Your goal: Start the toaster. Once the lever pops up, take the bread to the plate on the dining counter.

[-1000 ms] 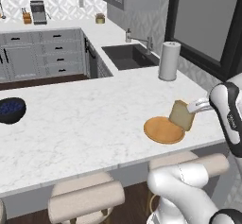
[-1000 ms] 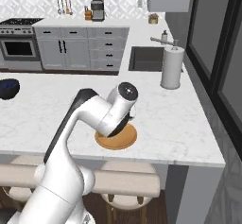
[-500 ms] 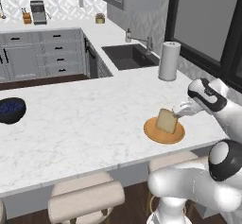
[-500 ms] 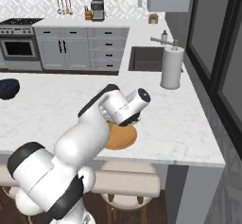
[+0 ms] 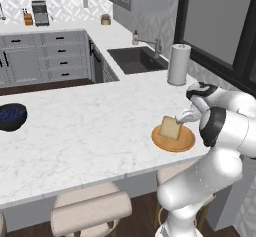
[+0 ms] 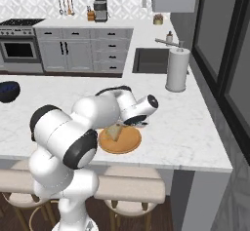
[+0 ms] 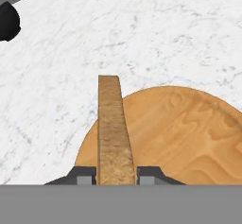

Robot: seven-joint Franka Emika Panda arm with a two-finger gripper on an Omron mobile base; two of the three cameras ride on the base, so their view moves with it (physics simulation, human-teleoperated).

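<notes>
My gripper [image 7: 116, 176] is clamped on the bread [image 7: 114, 129], one dark fingertip [image 7: 83, 176] pressed on each flat face, crust edge facing the hand camera. In the hand view the slice runs from 6 o'clock up toward 12, over the left part of the plate [image 7: 189, 133]. Left base view: bread [image 5: 171, 128] stands tilted on edge over the plate [image 5: 174, 141], lower corner at or just above the wood; can't tell if it touches. My gripper [image 5: 185, 117] holds it from the 3 o'clock side. Right base view: bread [image 6: 116, 131] sits over the plate's [image 6: 122, 142] 10 o'clock part, mostly hidden by my arm.

The plate lies on the dining counter [image 5: 85, 131], near its front edge. Dark bowl [image 5: 11, 116] of blue berries sits on the same top, well apart at 9 o'clock. Paper towel roll [image 5: 178, 64] stands upright at 12 o'clock from the plate, sink [image 5: 137, 60] beyond it. Coffee machine is on the far back counter at 11 o'clock, too small for detail. Stools [image 5: 90, 213] sit under the counter edge.
</notes>
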